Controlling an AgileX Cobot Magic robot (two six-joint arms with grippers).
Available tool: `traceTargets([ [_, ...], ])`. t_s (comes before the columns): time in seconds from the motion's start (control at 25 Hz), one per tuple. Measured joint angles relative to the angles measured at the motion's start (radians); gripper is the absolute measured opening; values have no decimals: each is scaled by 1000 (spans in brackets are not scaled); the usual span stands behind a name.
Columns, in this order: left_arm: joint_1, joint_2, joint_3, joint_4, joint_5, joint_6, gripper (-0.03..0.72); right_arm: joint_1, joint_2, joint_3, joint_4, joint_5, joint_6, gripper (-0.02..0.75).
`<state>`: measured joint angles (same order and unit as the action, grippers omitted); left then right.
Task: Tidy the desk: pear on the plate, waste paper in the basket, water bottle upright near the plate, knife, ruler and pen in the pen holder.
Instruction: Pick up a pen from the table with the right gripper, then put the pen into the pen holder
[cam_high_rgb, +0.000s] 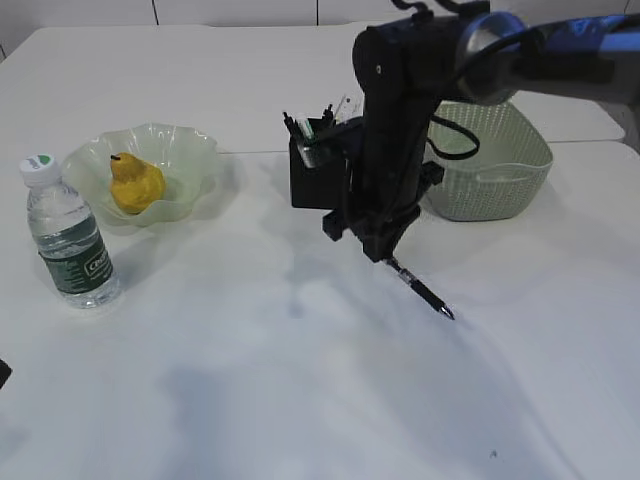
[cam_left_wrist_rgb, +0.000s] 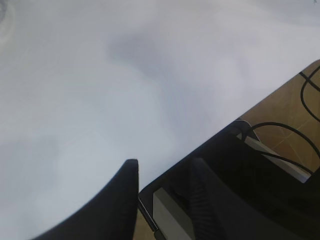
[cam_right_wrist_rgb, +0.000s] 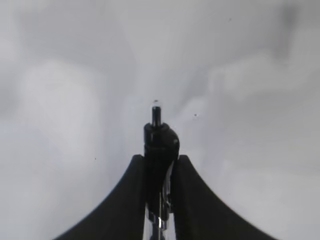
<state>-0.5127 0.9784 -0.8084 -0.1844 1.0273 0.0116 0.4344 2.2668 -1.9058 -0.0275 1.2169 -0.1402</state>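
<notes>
My right gripper is shut on the black pen, which slants down to the right with its tip close to the tabletop. In the right wrist view the pen sticks out between the closed fingers of the right gripper. The black pen holder stands just behind the arm, with thin things I cannot identify poking out. The yellow pear lies on the pale green plate. The water bottle stands upright beside the plate. My left gripper is partly open, and empty, over the table's edge. Waste paper, knife and ruler are not visible.
The pale green basket sits at the back right, partly behind the right arm. The white table stretches bare in front. In the left wrist view, the table edge, a dark frame and cables lie beyond the fingers.
</notes>
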Motion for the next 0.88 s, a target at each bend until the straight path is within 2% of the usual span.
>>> traceTargets([
  [0.68,0,0,0,0,0,0,239,-2,-193,-18,-21,9,0,111],
  [0.88,0,0,0,0,0,0,239,-2,-229,-18,-43,-35,0,111],
])
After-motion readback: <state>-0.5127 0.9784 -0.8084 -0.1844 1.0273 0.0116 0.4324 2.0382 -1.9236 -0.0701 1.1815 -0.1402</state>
